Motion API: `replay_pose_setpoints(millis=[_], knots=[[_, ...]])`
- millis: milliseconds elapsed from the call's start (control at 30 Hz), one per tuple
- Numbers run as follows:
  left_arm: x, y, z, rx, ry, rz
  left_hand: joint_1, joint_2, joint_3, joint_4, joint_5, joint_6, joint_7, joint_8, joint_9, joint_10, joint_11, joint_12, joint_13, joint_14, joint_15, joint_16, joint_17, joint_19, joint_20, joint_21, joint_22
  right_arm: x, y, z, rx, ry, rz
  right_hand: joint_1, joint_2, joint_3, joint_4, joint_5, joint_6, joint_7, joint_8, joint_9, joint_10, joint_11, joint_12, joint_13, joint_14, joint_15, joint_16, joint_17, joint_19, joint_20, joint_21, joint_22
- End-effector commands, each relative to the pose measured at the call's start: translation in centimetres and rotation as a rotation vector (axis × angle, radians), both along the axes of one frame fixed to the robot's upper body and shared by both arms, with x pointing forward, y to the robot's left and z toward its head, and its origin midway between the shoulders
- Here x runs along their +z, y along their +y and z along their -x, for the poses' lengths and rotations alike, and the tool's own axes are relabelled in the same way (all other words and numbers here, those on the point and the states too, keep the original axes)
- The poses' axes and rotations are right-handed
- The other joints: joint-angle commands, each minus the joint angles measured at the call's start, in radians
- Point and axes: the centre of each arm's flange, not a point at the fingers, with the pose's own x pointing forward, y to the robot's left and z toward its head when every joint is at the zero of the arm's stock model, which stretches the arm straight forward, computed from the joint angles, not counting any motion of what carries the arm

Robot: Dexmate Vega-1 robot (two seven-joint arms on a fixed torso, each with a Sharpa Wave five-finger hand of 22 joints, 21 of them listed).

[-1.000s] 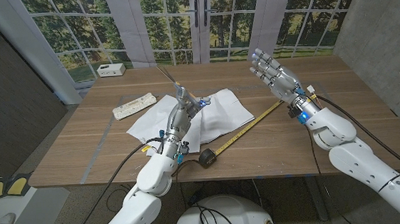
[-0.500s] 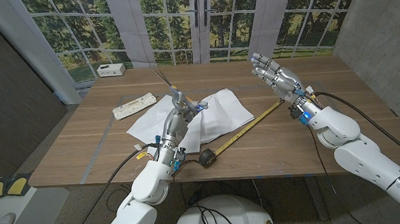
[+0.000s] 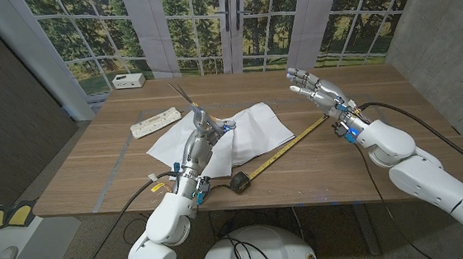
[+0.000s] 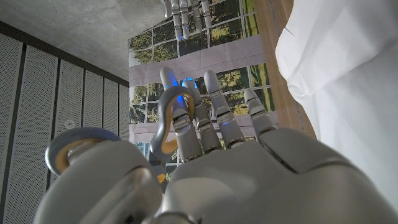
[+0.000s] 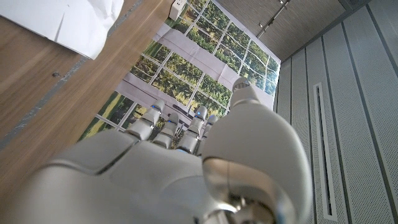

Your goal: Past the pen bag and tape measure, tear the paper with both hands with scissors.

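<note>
On the wooden counter the paper is lying as a wide crumpled white sheet near the middle, reaching from the left arm's side toward the yellow blade of the tape measure, whose dark case is sitting near the front edge with the blade running out diagonally toward the right arm. Beyond the sheet's left end the pen bag is lying as a pale, long pouch, and a small white box is standing at the far left edge by the window wall.

Over the sheet the left hand is grasping the scissors, whose blades are pointing up and away from the counter; the left wrist view shows its fingers threaded through the grey handle loops. Whether the paper is touching this hand I cannot tell. Above the far right part of the counter the right hand is hanging released, fingers spread, holding nothing, well apart from the sheet.

The step in hand looks like bringing the scissors into cutting position while the free hand is coming in to steady the sheet; no cut is visible yet. The next move likely calls for the right hand pinning or pinching the sheet's near edge, and the blades tipping down to meet that edge
</note>
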Motion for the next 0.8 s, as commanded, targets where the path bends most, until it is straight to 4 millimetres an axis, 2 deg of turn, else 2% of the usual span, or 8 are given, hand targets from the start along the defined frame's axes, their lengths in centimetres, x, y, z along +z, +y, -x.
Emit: replay_pose_setpoints(millis=[33, 367, 400, 433, 467, 800], knots=[[-1.0, 0.4, 0.8, 0.006, 0.015, 0.024, 0.007, 0.005, -0.001, 0.003, 0.006, -0.075, 0.075, 0.000, 0.003, 0.002, -0.005, 0.003, 0.007, -0.007, -0.051, 0.006, 0.003, -0.006, 0.000, 0.000, 0.002, -0.3, 1.0, -1.2, -0.030, 0.012, 0.074, 0.006, 0.000, 0.007, -0.005, 0.003, -0.025, -0.005, -0.009, 0.003, 0.001, -0.007, -0.002, 0.000, 0.009, -0.142, 0.008, 0.002, 0.008, -0.006, -0.002, 0.003], [-2.0, 0.8, 1.0, -0.010, 0.039, 0.038, 0.011, 0.008, -0.001, 0.005, 0.008, -0.081, 0.073, -0.004, 0.004, -0.004, -0.008, 0.001, 0.004, -0.012, -0.051, 0.005, 0.002, -0.011, 0.000, -0.001, 0.002, -0.1, 3.2, -1.1, -0.148, -0.115, 0.284, 0.014, 0.001, 0.014, -0.008, 0.004, -0.041, -0.014, -0.012, 0.001, -0.007, -0.010, -0.007, -0.010, 0.014, -0.153, 0.011, 0.001, 0.009, -0.014, -0.006, 0.003], [-2.1, 0.8, 1.0, -0.013, 0.043, 0.040, 0.011, 0.008, 0.000, 0.005, 0.008, -0.080, 0.072, -0.003, 0.004, -0.004, -0.005, 0.001, 0.003, -0.012, -0.051, 0.005, 0.002, -0.011, 0.000, -0.001, 0.002, 0.1, 3.5, -1.0, -0.165, -0.138, 0.315, 0.016, 0.001, 0.016, -0.009, 0.004, -0.053, -0.015, -0.013, 0.000, 0.009, -0.009, -0.002, -0.013, 0.010, -0.152, 0.010, 0.000, 0.009, -0.013, -0.007, 0.003], [-2.2, 0.8, 0.9, -0.017, 0.048, 0.043, 0.011, 0.009, 0.000, 0.005, 0.008, -0.079, 0.074, -0.004, 0.003, -0.003, -0.007, 0.002, 0.003, -0.011, -0.052, 0.005, 0.001, -0.012, 0.000, -0.001, 0.002, 0.1, 3.7, -0.9, -0.190, -0.170, 0.346, 0.018, -0.001, 0.021, -0.009, 0.003, -0.057, -0.015, -0.007, -0.002, 0.081, -0.009, 0.018, -0.022, 0.018, -0.159, 0.013, -0.005, 0.009, -0.018, -0.010, 0.004], [-2.2, 0.7, 0.9, -0.020, 0.050, 0.041, 0.012, 0.009, 0.000, 0.006, 0.008, -0.079, 0.072, -0.004, 0.003, -0.004, -0.004, 0.002, 0.003, -0.010, -0.051, 0.005, 0.000, -0.012, 0.000, -0.001, 0.002, 0.2, 4.0, -0.8, -0.220, -0.204, 0.375, 0.020, 0.002, 0.024, -0.008, 0.004, -0.057, -0.015, -0.006, -0.002, 0.087, -0.010, 0.018, -0.025, 0.026, -0.162, 0.017, -0.005, 0.010, -0.018, -0.010, 0.004], [-2.3, 0.3, 0.7, -0.014, 0.048, 0.038, 0.012, 0.013, 0.000, 0.010, 0.009, -0.077, 0.074, -0.004, 0.004, -0.008, -0.006, 0.005, 0.007, -0.010, -0.052, 0.006, 0.000, -0.015, 0.001, -0.002, 0.003, -0.4, 5.8, -0.7, -0.267, -0.297, 0.510, 0.027, -0.003, 0.028, -0.012, 0.004, -0.095, -0.014, -0.016, -0.004, 0.071, -0.011, 0.003, -0.038, 0.024, -0.165, 0.016, -0.009, 0.010, -0.028, -0.012, 0.003]])
